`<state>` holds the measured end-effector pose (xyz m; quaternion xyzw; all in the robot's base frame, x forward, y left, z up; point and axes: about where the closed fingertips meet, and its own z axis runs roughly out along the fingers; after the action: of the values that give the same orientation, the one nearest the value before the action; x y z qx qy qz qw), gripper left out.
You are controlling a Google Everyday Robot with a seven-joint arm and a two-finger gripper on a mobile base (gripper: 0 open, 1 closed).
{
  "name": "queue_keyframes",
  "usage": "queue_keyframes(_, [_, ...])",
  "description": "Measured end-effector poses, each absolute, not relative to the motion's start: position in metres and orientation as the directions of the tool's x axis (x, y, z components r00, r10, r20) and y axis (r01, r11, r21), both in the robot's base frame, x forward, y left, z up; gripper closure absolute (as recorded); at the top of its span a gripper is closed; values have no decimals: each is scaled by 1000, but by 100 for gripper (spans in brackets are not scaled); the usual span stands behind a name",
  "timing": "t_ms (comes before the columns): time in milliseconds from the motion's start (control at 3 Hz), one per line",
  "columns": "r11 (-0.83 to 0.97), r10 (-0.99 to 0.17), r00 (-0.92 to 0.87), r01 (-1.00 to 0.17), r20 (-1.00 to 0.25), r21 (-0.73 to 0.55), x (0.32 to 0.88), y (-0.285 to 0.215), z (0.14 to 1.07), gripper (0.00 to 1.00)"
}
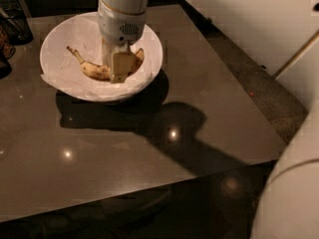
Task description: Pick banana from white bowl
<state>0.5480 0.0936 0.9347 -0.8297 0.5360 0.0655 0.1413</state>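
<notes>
The white bowl (60, 44), lined with crinkled white paper, stands at the back left of the dark table. The banana (94, 71), yellow with brown speckles, lies curved in the bowl, with its dark stem pointing to the back left and its other end showing to the right of the gripper. My gripper (118, 72) reaches straight down into the bowl from above and sits at the banana's middle, hiding that part of it. The banana rests on the paper.
The bowl stands on a glossy dark brown table (149, 143) whose front and right edges are in view. Dark objects (12, 26) stand at the table's far left edge. My white arm (294, 183) shows along the right edge of the view.
</notes>
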Motion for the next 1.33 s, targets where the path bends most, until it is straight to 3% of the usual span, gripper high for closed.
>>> queue_keyframes(667, [-378, -871, 414, -909, -264, -176, 548, 96, 937, 100])
queue_keyframes(1333, [-280, -896, 304, -953, -323, -119, 469, 65, 941, 100])
